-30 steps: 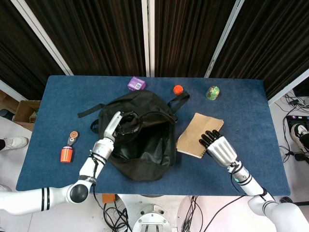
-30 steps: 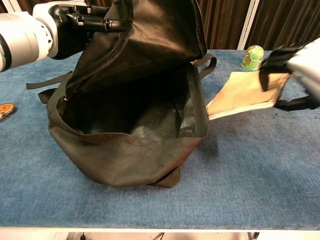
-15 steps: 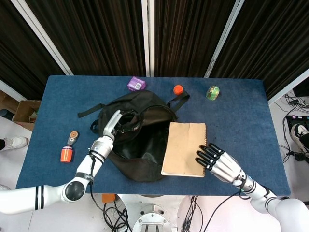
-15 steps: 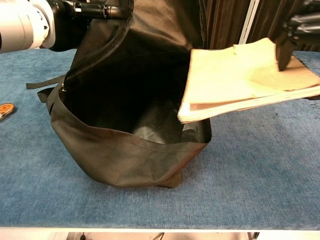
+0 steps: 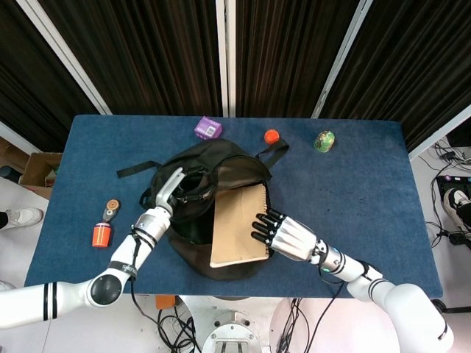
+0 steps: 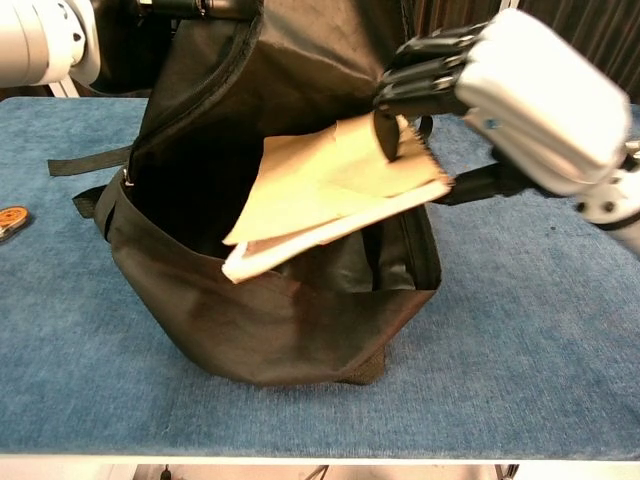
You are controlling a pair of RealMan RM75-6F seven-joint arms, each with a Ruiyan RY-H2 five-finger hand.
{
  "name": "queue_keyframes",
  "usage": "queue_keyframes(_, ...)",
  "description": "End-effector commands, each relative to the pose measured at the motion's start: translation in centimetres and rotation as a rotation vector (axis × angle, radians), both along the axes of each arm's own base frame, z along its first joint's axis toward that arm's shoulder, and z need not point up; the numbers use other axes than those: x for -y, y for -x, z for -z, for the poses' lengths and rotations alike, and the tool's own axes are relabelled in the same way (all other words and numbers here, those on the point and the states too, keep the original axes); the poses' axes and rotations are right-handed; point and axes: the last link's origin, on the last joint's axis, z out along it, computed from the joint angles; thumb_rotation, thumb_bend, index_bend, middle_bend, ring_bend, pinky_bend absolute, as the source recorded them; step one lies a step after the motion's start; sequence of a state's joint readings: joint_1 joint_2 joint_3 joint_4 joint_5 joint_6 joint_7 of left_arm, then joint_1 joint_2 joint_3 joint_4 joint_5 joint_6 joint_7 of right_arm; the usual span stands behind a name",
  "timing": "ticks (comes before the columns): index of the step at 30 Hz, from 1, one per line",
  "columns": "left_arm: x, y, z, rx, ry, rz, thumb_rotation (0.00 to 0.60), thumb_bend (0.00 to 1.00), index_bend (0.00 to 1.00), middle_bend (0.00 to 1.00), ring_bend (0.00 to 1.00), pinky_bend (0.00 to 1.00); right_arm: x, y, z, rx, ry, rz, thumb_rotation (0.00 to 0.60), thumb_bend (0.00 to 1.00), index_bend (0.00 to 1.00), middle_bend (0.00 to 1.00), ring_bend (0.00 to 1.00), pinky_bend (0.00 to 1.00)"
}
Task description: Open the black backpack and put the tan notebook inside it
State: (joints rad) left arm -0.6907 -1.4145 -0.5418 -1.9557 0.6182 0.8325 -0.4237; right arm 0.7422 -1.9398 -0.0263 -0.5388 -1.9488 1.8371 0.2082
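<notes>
The black backpack (image 5: 195, 184) (image 6: 270, 330) lies open in the middle of the blue table (image 5: 353, 191). My left hand (image 5: 171, 191) grips the upper edge of its opening and holds the flap raised; only its wrist (image 6: 45, 40) shows at the chest view's top left. My right hand (image 5: 283, 235) (image 6: 500, 90) holds the tan notebook (image 5: 237, 228) (image 6: 330, 195) by its right end. The notebook hangs tilted over the bag's mouth, its left end lower and above the front rim. The bag's inside is dark.
A purple box (image 5: 207, 128), an orange cap (image 5: 271, 136) and a green can (image 5: 323, 140) stand along the far side. An orange bottle (image 5: 101, 234) and a small orange tool (image 5: 111, 211) lie left of the bag. A loose strap (image 5: 136, 168) trails to the left.
My right hand lifted the notebook off the table and carried it left, from beside the bag to over its opening. My left hand kept the flap raised.
</notes>
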Motion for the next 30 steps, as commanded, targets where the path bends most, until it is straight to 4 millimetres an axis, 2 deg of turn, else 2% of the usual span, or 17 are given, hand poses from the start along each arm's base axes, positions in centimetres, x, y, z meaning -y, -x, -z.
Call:
queue_keyframes(1,0.0,0.2,-0.2,0.009,0.002,-0.004,0.6,0.47,0.6,0.58,0.44,0.4,2.0,-1.1,2.0,0.001,-0.048,0.085,0.6,0.63,0.85,0.62,0.45,0.61)
queue_keyframes(7,-0.1,0.3,-0.4,0.029,0.016,-0.004,0.6,0.47,0.6,0.53,0.41,0.4,3.5,-1.7,4.4,-0.054,-0.063,0.169,0.6,0.63,0.85,0.62,0.45,0.62)
queue_keyframes(12,0.1,0.1,-0.5,0.063,0.043,0.003,0.6,0.48,0.6,0.44,0.32,0.4,4.0,-2.2,6.4,-0.112,-0.069,0.233,0.6,0.61,0.85,0.62,0.44,0.61)
queue_keyframes(17,0.1,0.0,-0.6,0.102,0.061,-0.006,0.6,0.48,0.6,0.36,0.24,0.4,3.4,-3.5,8.1,-0.087,-0.094,0.261,0.6,0.6,0.85,0.62,0.44,0.59)
queue_keyframes(22,-0.1,0.4,-0.7,0.136,0.06,-0.039,0.6,0.49,0.6,0.34,0.23,0.39,3.0,-4.3,8.9,-0.028,-0.132,0.291,0.6,0.58,0.85,0.62,0.43,0.58)
queue_keyframes(26,-0.2,0.6,-0.8,0.162,0.066,-0.059,0.6,0.49,0.59,0.33,0.23,0.36,3.0,-4.5,9.5,-0.046,-0.15,0.307,0.6,0.51,0.83,0.6,0.43,0.55)
queue_keyframes(28,-0.3,0.7,-0.9,0.167,0.058,-0.065,0.6,0.49,0.59,0.33,0.23,0.36,3.2,-4.2,10.0,-0.079,-0.154,0.331,0.6,0.42,0.76,0.56,0.4,0.5)
queue_keyframes(29,-0.4,0.8,-0.9,0.17,0.052,-0.069,0.6,0.49,0.59,0.33,0.22,0.36,3.3,-4.0,10.3,-0.095,-0.165,0.355,0.6,0.37,0.69,0.53,0.37,0.46)
queue_keyframes(30,-0.4,0.9,-1.0,0.168,0.049,-0.07,0.6,0.49,0.59,0.33,0.22,0.36,3.4,-3.7,10.5,-0.101,-0.173,0.38,0.6,0.29,0.58,0.47,0.32,0.42)
